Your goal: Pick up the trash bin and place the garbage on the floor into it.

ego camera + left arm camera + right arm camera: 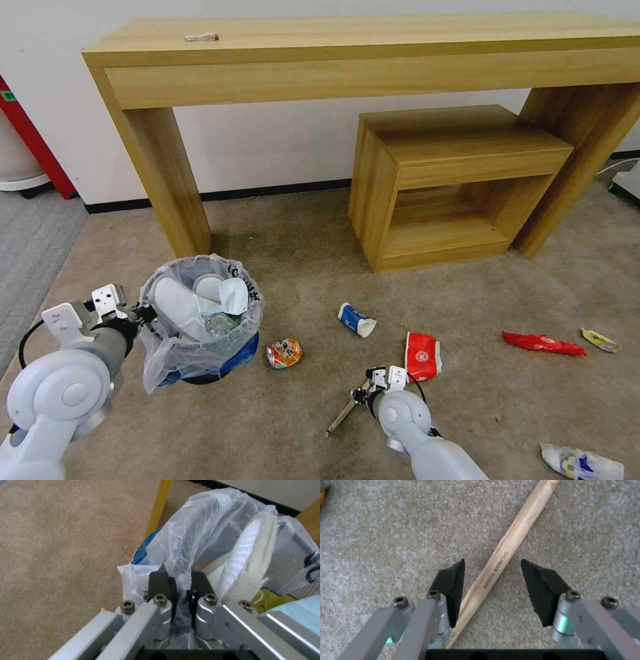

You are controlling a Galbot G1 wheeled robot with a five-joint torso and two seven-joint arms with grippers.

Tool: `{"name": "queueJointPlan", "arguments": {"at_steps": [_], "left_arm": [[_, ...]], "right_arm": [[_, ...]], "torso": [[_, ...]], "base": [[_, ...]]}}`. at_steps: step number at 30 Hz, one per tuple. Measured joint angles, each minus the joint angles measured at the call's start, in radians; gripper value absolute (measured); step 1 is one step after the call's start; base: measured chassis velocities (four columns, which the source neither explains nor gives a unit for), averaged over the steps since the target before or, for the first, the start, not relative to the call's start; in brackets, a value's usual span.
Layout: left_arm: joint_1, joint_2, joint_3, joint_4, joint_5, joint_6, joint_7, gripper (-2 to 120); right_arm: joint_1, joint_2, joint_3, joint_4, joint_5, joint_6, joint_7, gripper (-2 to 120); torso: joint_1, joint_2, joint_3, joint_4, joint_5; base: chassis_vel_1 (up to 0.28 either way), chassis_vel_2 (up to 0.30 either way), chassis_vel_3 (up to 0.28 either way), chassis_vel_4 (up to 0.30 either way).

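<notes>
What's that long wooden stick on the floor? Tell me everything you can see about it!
The wooden stick is a pale, round rod with visible wood grain and small dark letters printed along its side. It lies flat on the beige carpet, slanted. The right gripper is open around it, one black pad on each side, the left-hand pad very close to the wood. In the head view it pokes out from under that gripper.

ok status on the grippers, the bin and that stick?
Left gripper shut on trash bin rim and liner. Right gripper open, straddling wooden stick on carpet. Nothing blocking the stick.
</notes>
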Motion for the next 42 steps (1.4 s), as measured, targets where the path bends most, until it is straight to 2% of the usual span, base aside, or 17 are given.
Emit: {"name": "queueJointPlan", "arguments": {"at_steps": [9, 12, 19, 26, 33, 42], "left_arm": [[0.0, 0.0, 0.001, 0.002, 0.0, 0.0, 0.002, 3], [-0.001, 0.001, 0.002, 0.003, 0.0, 0.0, 0.002, 3], [-0.001, 0.002, 0.002, 0.005, 0.001, 0.0, 0.002, 3], [-0.002, 0.001, 0.004, 0.006, 0.002, 0.0, 0.002, 3], [-0.004, 0.001, 0.007, 0.009, 0.004, 0.0, 0.002, 3], [-0.007, 0.001, 0.01, 0.009, 0.007, 0.0, 0.002, 3]], "right_arm": [[0.007, 0.008, 0.0, -0.012, -0.001, 0.0, 0.0, 45], [0.01, 0.012, 0.0, -0.023, -0.003, 0.0, -0.003, 34], [0.015, 0.011, -0.003, -0.035, -0.007, 0.0, -0.005, 32], [0.019, 0.006, -0.002, -0.044, -0.015, 0.0, -0.008, 25], [0.016, -0.001, 0.003, -0.037, -0.017, 0.001, -0.015, 0], [0.011, -0.013, 0.016, 0.012, -0.045, 0.038, -0.05, 0]], "torso": [[0.0, 0.0, 0.0, 0.0, -0.0001], [0.0, 0.0, 0.0, 0.0, 0.0], [0.0, 0.0, 0.0, 0.0, 0.0], [0.0, 0.0, 0.0, 0.0, 0.0], [0.0, 0.0, 0.0, 0.0, 0.0], [0.0, 0.0, 0.0, 0.0, 0.0001]], "base": [[0.0, 0.0, 0.0, 0.0], [0.0, 0.0, 0.0, 0.0], [0.0, 0.0, 0.0, 0.0], [0.0, 0.0, 0.0, 0.0], [0.0, 0.0, 0.0, 0.0], [0.0, 0.0, 0.0, 0.0]]}}
